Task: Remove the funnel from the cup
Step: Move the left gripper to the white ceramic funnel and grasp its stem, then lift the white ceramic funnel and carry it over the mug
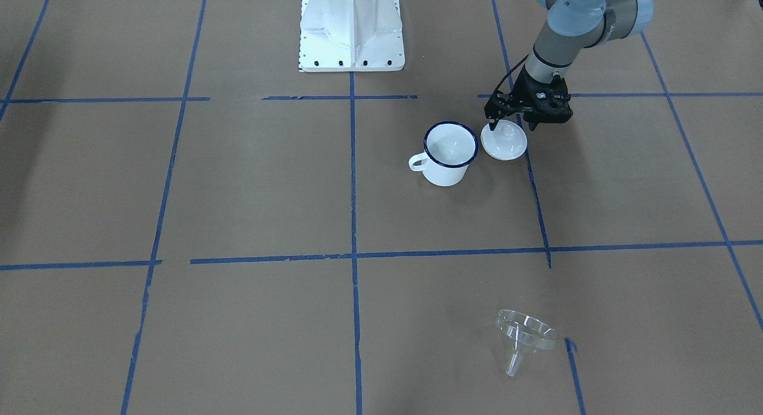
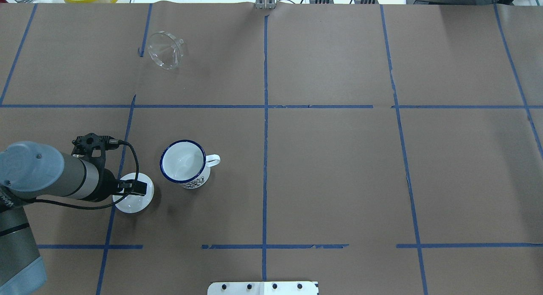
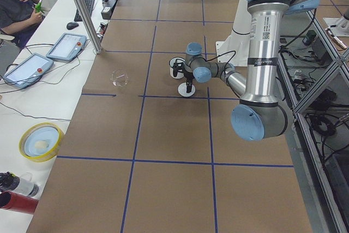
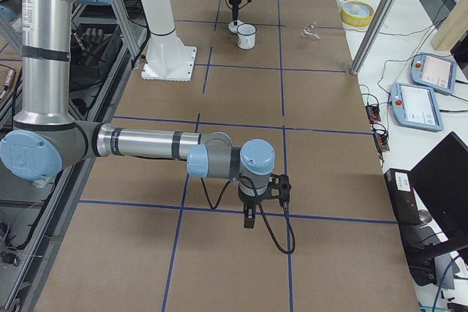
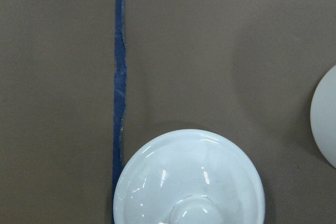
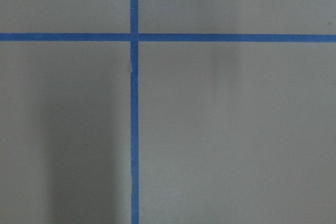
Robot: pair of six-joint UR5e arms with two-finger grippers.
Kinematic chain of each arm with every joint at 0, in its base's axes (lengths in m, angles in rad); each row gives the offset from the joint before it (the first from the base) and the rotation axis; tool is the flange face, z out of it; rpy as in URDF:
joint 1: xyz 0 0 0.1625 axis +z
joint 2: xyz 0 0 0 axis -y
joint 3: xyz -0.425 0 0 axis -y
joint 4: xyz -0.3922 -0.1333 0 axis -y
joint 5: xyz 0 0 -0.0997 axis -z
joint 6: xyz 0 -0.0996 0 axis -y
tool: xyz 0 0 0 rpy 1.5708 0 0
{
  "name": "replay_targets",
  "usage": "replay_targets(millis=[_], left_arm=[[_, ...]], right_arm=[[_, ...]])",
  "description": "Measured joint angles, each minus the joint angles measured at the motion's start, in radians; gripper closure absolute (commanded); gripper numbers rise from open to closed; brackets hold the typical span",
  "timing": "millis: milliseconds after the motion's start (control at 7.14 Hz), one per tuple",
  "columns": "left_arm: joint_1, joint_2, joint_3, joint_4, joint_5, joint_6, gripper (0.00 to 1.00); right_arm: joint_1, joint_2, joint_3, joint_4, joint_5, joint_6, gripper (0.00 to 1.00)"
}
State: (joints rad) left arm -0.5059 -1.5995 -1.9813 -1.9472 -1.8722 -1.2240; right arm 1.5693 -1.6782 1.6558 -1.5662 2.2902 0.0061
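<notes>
The clear funnel (image 1: 526,331) lies on its side on the brown table, far from the cup, near the operators' edge; it also shows in the overhead view (image 2: 165,50). The white mug with a blue rim (image 1: 450,152) stands upright and empty (image 2: 183,162). My left gripper (image 1: 511,127) is open, its fingers either side of the knob of a white round lid (image 1: 503,143) that rests on the table beside the mug. My right gripper (image 4: 252,213) hangs over bare table far away; it is open.
The lid fills the bottom of the left wrist view (image 5: 189,179), with the mug's edge (image 5: 326,119) at the right. Blue tape lines cross the table. The robot's white base plate (image 1: 351,51) stands at the robot's side. A yellow bowl (image 3: 41,140) sits off the table.
</notes>
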Motion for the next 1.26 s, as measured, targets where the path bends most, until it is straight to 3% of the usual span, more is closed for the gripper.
replay_targets(millis=[280,980,1260], left_arm=[[0.001,-0.010,0.005,0.002,0.000,-0.006,0.04],[-0.004,-0.025,0.019,0.005,0.001,-0.011,0.97],[-0.010,-0.018,0.016,0.009,0.001,-0.011,1.00]], right_arm=[[0.000,0.000,0.000,0.000,0.000,0.000,0.00],[0.000,0.000,0.000,0.000,0.000,0.000,0.00],[0.000,0.000,0.001,0.000,0.000,0.000,0.00]])
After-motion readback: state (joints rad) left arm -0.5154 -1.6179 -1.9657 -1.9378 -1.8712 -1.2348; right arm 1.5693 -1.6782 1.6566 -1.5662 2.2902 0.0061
